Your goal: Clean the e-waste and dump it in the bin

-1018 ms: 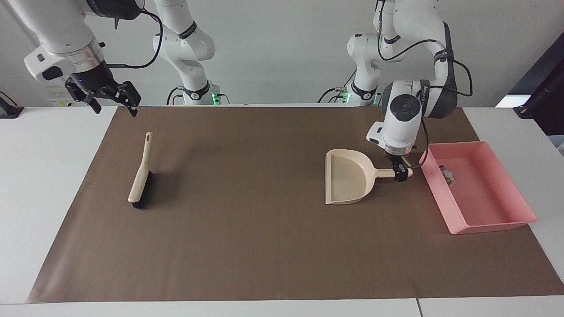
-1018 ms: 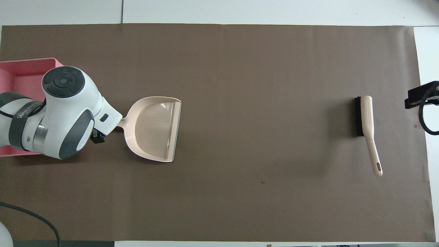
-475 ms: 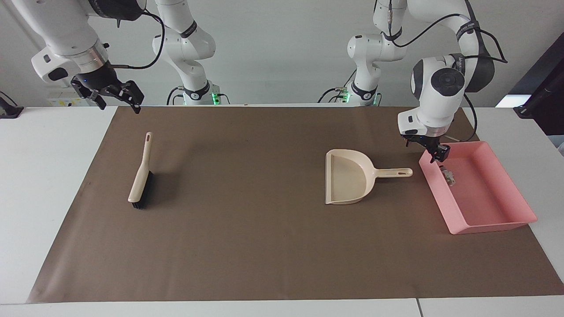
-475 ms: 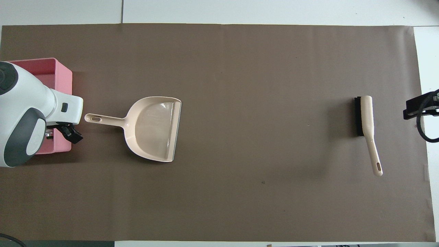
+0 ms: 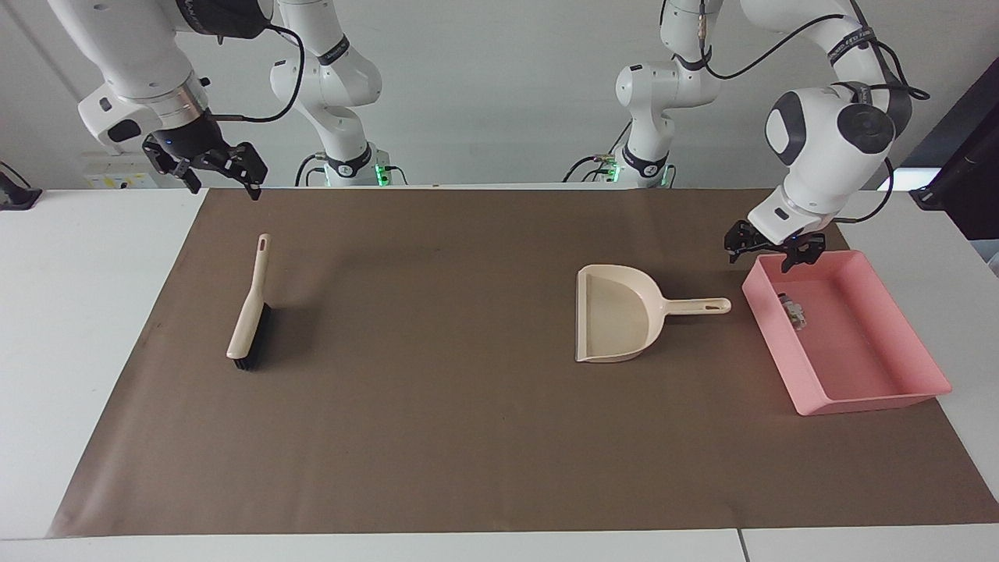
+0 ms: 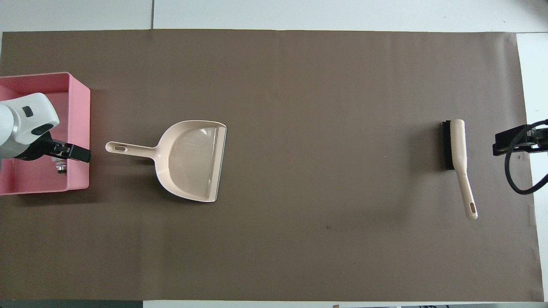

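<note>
1. Brown paper mat [image 5: 468,437] covers the white table [image 5: 78,312].
2. E-waste [image 5: 794,311] lies in the pink bin [image 5: 866,398] on the mat.
3. Left gripper [image 5: 773,251], open and empty, hangs over the bin's rim.
4. Right gripper [image 5: 209,168], fingers spread, hangs over the mat's edge.

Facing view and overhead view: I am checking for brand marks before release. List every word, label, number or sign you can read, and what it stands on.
No text can be read in either view.
Left arm's black band: white lettering, too small to read.
Right arm's black band: white lettering, too small to read.
Dustpan, brush, bin: no markings visible.
E-waste in the bin: too small to tell.
</note>
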